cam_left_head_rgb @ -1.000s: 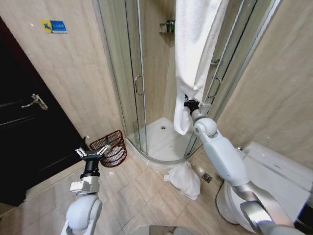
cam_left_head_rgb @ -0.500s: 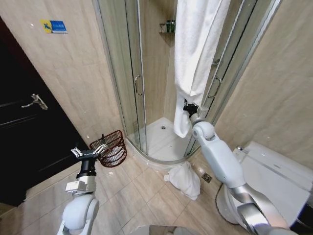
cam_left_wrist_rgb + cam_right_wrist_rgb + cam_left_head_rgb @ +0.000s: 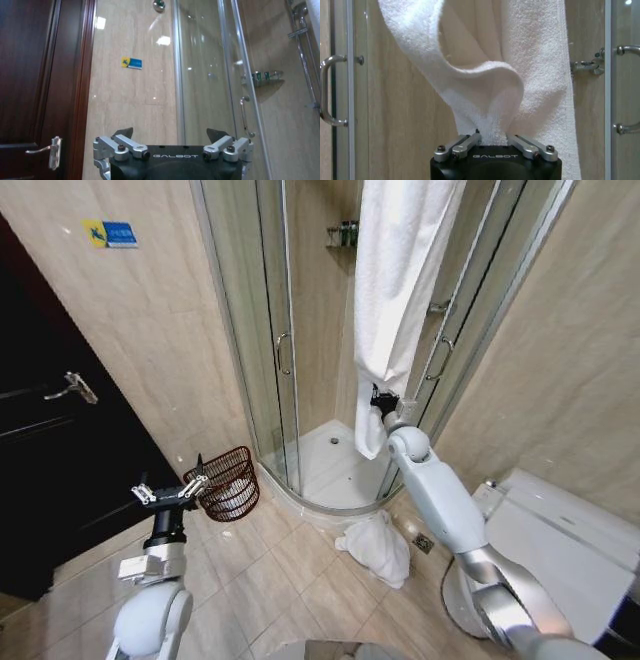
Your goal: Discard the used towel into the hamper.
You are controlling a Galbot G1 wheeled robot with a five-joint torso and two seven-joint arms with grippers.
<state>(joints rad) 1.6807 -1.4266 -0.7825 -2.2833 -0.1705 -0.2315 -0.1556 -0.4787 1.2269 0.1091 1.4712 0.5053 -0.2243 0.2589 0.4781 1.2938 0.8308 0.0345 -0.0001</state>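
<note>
Right gripper (image 3: 381,397) jaws pinched on the lower fold of the hanging towel (image 3: 400,290) by the shower door, soft and floppy so it'll trail; left gripper (image 3: 168,492) jaws wide beside the hamper (image 3: 226,481).

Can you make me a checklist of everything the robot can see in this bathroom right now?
Surface: beige tiled floor.
Job's things: white towel hangs at the shower; hamper stands on the floor by the shower door, something white inside.
Clutter: crumpled white cloth lies on the floor beside the shower base.
Grippers: right gripper is shut on the towel's lower part; left gripper is open and empty, just left of the hamper.
Cables: nothing seen.
Surroundings: glass shower stall, dark door with a metal handle, blue sticker on the wall, white toilet at the right.
</note>
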